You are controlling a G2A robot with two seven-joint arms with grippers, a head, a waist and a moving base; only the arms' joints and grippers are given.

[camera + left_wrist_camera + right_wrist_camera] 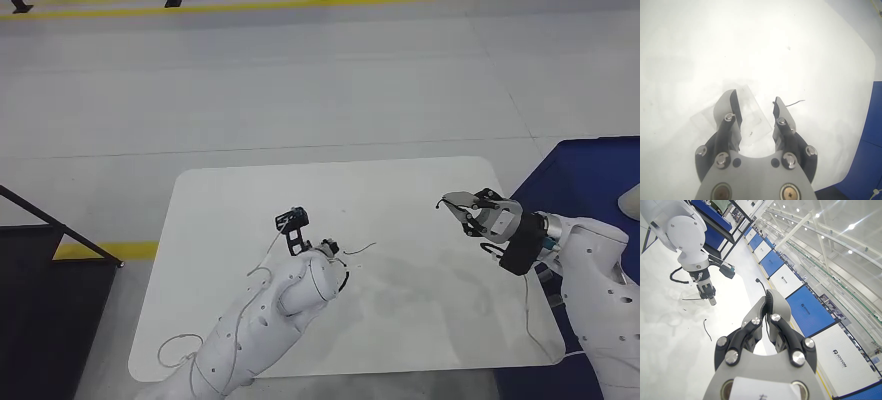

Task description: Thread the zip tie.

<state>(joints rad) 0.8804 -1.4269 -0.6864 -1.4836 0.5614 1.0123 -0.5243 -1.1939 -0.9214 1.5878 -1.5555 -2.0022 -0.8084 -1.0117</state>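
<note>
Zip tie (762,286), black: pinched between the fingers of the right gripper (767,295), which are closed tight on the strap. The head end curves out past the fingertips into free air. The remaining strap runs back between the fingers toward the palm. From above, the tie (441,204) reads as a short hook just beyond the tips of the right gripper (455,203), held above the white table (420,320).

Left gripper (755,94): fingers part open, nothing held between them. It hangs over the table (696,47), well apart from the right gripper's fingertips, and also appears in the top view (327,245) and the right wrist view (711,301).

Clear sheet (751,113): lies flat on the table, under the gap between the left fingers (735,106) and reaching out past one of them.

Second zip tie (797,102), black: lies loose on the table, its thin tail emerging from behind the tip of the other left finger. From above it (360,247) sits just beside those fingers, on the side toward the right gripper.

Straight black strand (691,299): lies by the left fingers; whether it is a further tie cannot be told.
</note>
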